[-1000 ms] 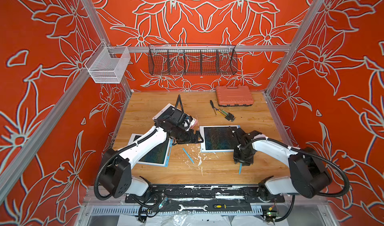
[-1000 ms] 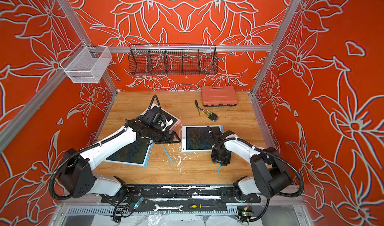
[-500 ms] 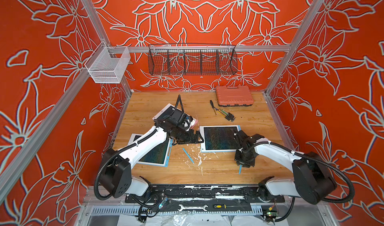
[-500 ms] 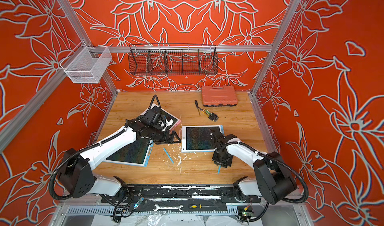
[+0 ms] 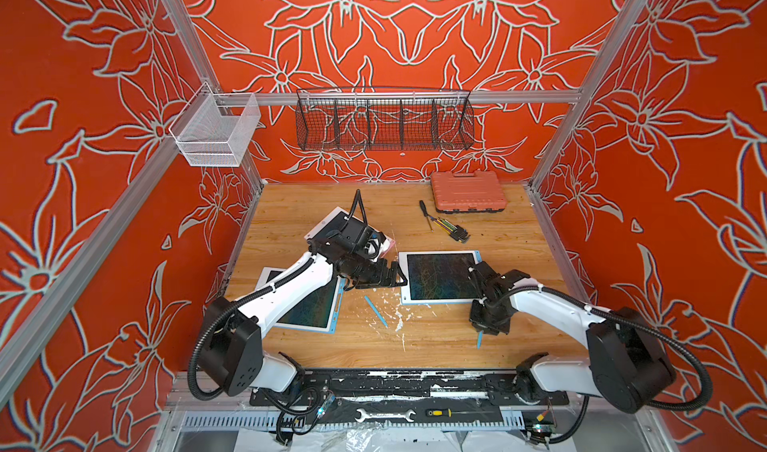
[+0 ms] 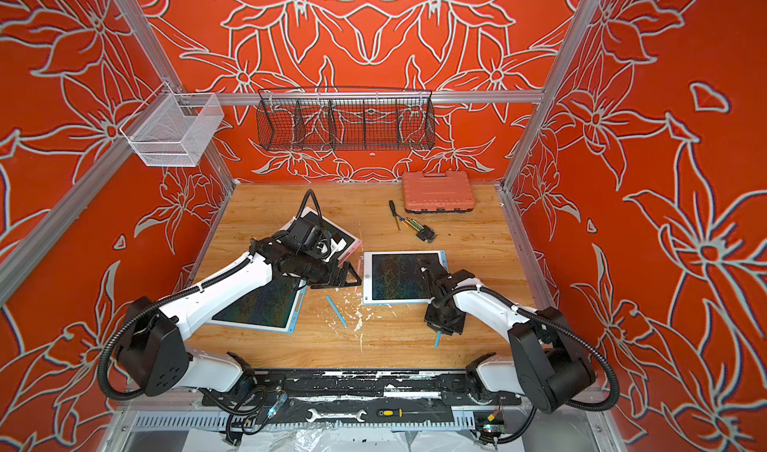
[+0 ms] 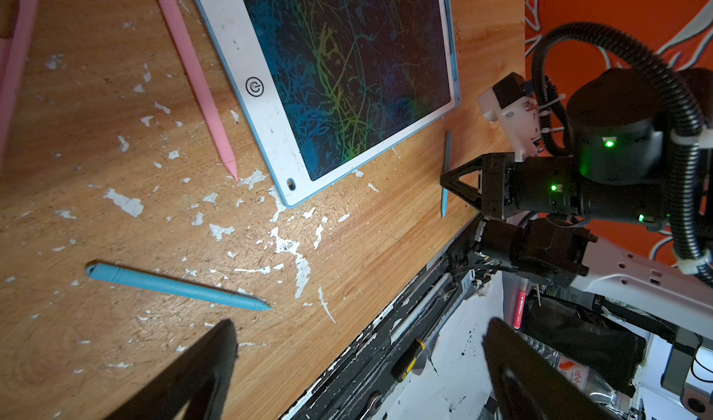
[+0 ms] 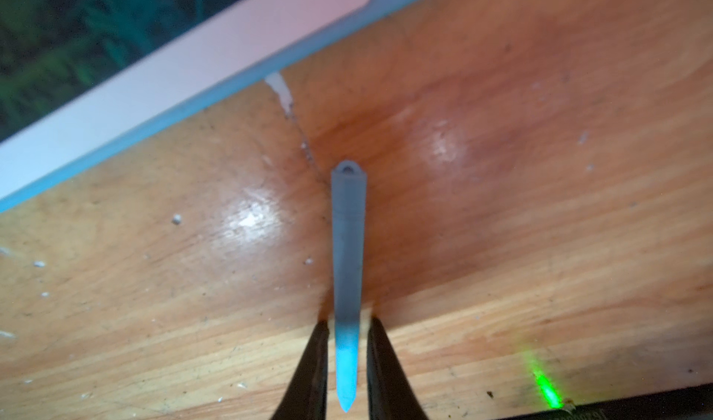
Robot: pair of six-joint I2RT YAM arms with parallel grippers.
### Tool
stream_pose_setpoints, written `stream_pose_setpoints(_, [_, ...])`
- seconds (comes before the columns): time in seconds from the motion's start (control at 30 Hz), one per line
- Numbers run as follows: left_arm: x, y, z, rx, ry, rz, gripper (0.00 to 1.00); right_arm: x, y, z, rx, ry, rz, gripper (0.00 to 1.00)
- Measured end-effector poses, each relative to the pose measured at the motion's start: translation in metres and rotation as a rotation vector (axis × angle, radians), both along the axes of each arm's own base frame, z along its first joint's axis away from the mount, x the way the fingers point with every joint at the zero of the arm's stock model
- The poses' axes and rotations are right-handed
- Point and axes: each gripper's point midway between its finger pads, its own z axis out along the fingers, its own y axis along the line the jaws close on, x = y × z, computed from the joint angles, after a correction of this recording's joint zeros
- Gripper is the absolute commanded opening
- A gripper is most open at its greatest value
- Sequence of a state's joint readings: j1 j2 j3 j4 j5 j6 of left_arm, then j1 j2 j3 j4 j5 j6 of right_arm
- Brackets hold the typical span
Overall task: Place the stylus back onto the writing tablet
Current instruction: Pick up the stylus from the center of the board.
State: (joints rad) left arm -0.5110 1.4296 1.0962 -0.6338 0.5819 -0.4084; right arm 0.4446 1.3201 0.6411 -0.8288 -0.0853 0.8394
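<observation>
A thin blue stylus (image 8: pixel 347 267) lies on the wooden table just in front of the blue-framed writing tablet (image 5: pixel 440 277), near its front right corner. Its tip (image 5: pixel 479 340) pokes out below my right gripper (image 5: pixel 483 329). In the right wrist view the right gripper (image 8: pixel 349 321) straddles the stylus near its tip, jaws drawn close with a thin gap on each side. The stylus still rests on the wood. My left gripper (image 7: pixel 359 323) hovers wide open and holds nothing, just left of the tablet (image 7: pixel 339 71).
A second blue stylus (image 5: pixel 375 311) and a pink stylus (image 7: pixel 196 74) lie left of the tablet. Another blue tablet (image 5: pixel 315 308) and a pink one (image 5: pixel 332 221) sit under the left arm. An orange case (image 5: pixel 468 190) and hex keys (image 5: pixel 450 227) lie at the back.
The right gripper has come down over the stylus and its jaws have narrowed around it. The left arm has stayed put, open.
</observation>
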Motion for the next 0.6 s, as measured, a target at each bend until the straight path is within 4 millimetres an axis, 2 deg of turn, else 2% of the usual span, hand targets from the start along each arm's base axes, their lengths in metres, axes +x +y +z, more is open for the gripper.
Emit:
stream_pose_setpoints(0.27, [-0.0001, 0.0000, -0.0001, 0.000, 0.001, 0.000, 0.97, 0.0013, 0.0008, 0.0000, -0.005, 0.013, 0.021, 0.10])
stream_pose_setpoints(0.6, [0.0000, -0.0006, -0.0008, -0.001, 0.004, -0.002, 0.97, 0.0012, 0.0031, 0.0002, -0.016, 0.032, 0.070, 0.09])
